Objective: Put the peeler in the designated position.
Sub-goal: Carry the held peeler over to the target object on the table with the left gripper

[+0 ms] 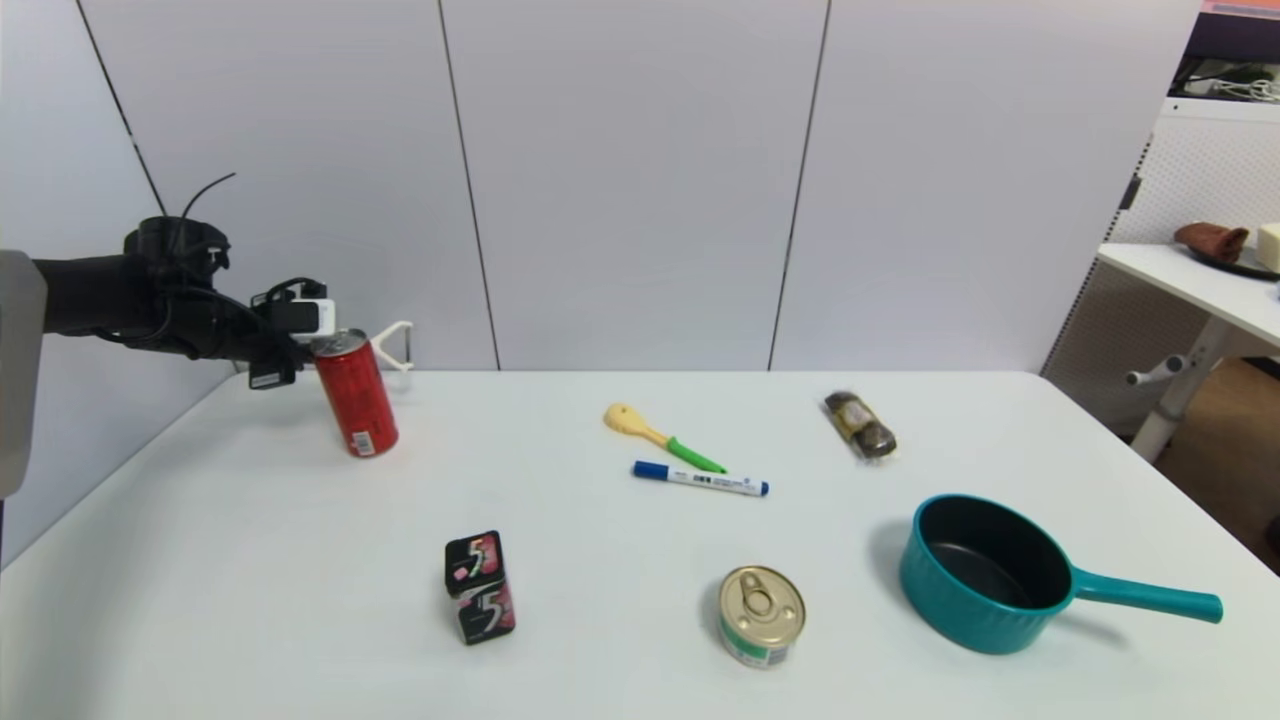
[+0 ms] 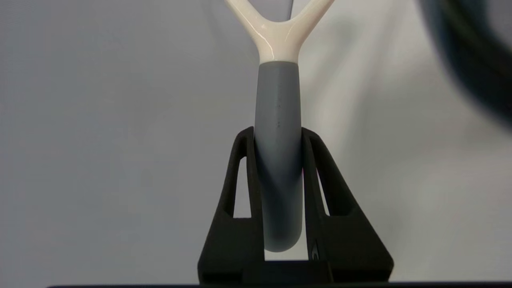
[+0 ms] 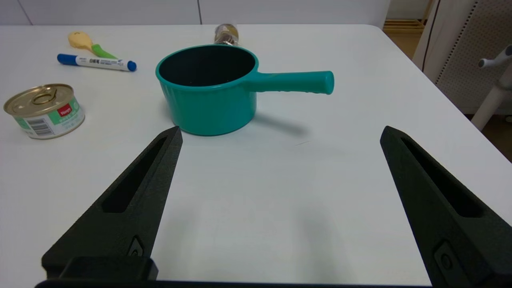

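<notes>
Left gripper (image 2: 278, 134) clamped tight on the grey handle of the peeler (image 2: 278, 96), up in the air. White fork of the peeler sticking out past the fingertips. Red can (image 1: 355, 395) very close to the gripper, just under it on the table (image 1: 600, 560), so easy to bump.

Squeeze firm so nothing slips. Lift up and away from the can first. Then carry slow and level. Cannot tell which spot is the right one, so look well before going down. Lower softly, then let go.

Right gripper (image 3: 281, 130) spread wide and holding nothing, low over the table, with the green pot (image 3: 208, 92) just ahead of it.
</notes>
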Robot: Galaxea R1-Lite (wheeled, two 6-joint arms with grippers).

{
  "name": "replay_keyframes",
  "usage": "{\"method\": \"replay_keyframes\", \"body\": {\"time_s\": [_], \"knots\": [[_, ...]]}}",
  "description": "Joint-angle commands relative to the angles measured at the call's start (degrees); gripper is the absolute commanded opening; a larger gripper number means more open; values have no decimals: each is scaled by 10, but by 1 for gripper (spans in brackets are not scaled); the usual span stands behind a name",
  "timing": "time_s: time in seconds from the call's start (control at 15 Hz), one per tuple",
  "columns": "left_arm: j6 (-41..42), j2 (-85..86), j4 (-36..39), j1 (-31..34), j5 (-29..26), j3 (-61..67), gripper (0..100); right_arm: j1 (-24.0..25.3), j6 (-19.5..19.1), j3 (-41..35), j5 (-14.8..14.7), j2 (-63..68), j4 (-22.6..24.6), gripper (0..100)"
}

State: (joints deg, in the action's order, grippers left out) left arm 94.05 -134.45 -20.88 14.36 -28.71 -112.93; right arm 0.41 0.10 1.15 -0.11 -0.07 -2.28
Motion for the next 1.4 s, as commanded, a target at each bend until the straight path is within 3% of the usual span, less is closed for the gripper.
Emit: {"method": "replay_keyframes", "body": {"time_s": [0.07,1.4], "knots": [[6,-29,-2,-8,-4,0,0,0,0,0,0,0,0,100],[-26,16,2,-5,-2,-5,0,0,0,0,0,0,0,100]]}}
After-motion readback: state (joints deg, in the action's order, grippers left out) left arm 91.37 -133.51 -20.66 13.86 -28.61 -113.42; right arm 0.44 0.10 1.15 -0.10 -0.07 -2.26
